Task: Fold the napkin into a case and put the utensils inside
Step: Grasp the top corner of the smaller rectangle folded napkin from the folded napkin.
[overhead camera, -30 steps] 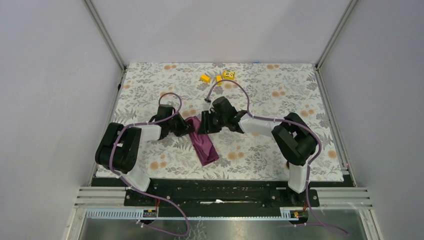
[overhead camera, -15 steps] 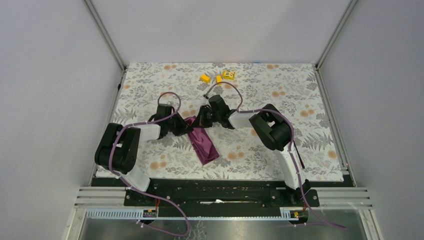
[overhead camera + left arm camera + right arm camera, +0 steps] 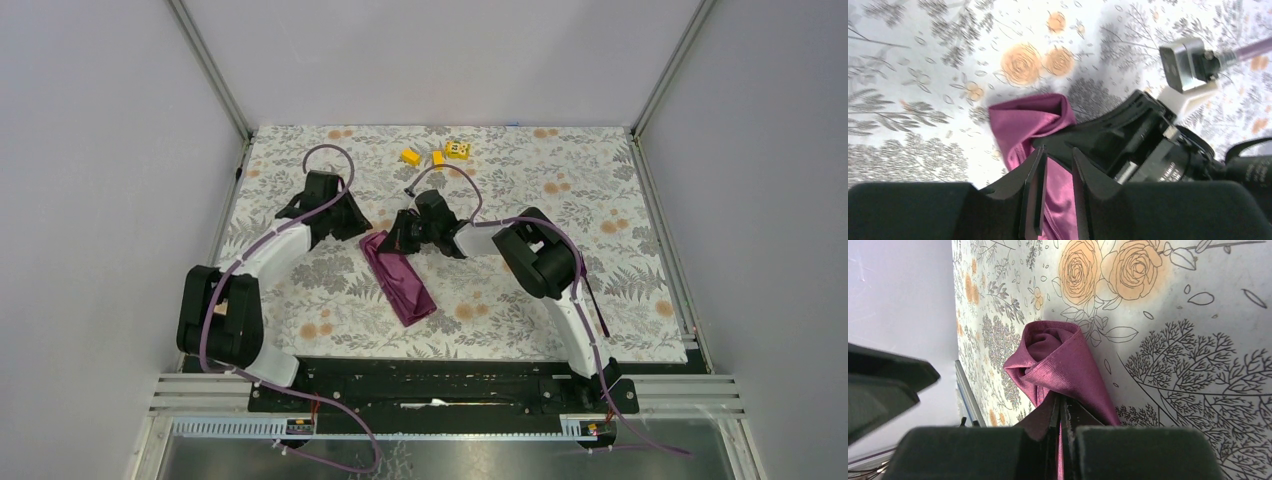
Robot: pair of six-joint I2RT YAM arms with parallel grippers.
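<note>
Plum cloth, already folded into a long narrow case point(image 3: 405, 290), lies slantwise on the flowered tablecloth point(image 3: 560, 290), its near end pointing toward the arm bases and its far end between the two arms. The case itself has hardly shifted in the last second; what has changed is who is holding it. The right claw point(image 3: 1060, 407) has pushed in from the right and now sits on the far end, its fingers pressed together with a fold of the cloth clamped between them. Just beyond them the end of the case curls up into a small open mouth. The left claw point(image 3: 350, 222), which was touching that same end a second ago, has let go and drawn back up and to the far left. It now hangs clear of the cloth, fingers a narrow gap apart with nothing in them — its own camera looks down past them at the purple mouth and the right wrist. I read this as a handover: the right arm alone keeps the opening, and the left is freed, likely to fetch cutlery. No spoon or fork shows in any view, so whether they are already inside cannot be told. Farthest off, the yellow blocks point(image 3: 438, 156) sit undisturbed at the back edge.
</note>
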